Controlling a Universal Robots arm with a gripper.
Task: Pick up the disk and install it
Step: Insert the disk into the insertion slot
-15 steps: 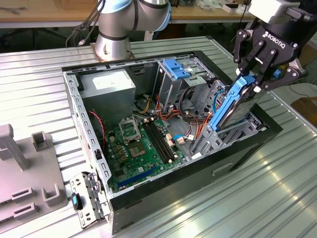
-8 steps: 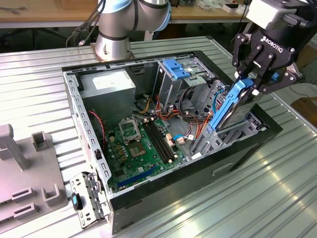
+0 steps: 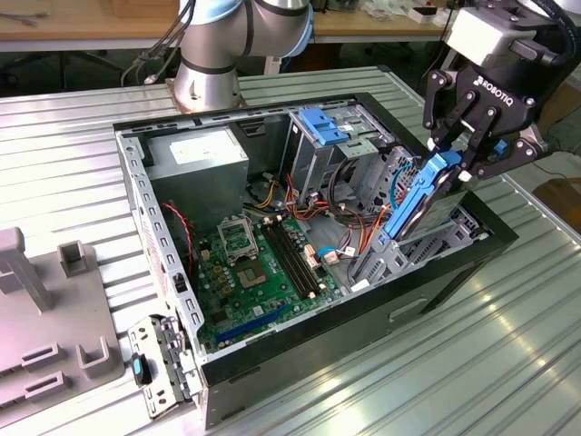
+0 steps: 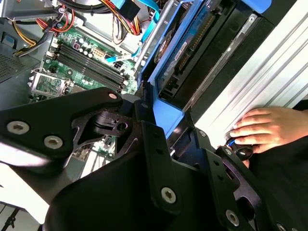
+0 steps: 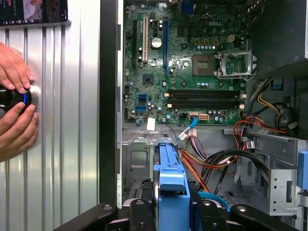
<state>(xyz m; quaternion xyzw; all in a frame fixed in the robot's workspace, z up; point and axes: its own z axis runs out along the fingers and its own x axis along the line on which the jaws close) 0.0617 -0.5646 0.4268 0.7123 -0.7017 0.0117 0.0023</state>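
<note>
blue rails edge the dark disk (image 3: 418, 204); the gripper (image 3: 461, 165) is black. the motherboard (image 3: 263, 259) is green, its cables (image 5: 211, 161) red, orange, yellow and black. the ribbed table (image 3: 64, 145) is silver, the case (image 3: 300, 359) black.

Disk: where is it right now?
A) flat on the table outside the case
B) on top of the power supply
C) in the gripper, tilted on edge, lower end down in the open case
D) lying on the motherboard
C: in the exterior view the gripper is clamped on the top of the blue-railed disk, which stands tilted with its lower end down inside the open case.
</note>
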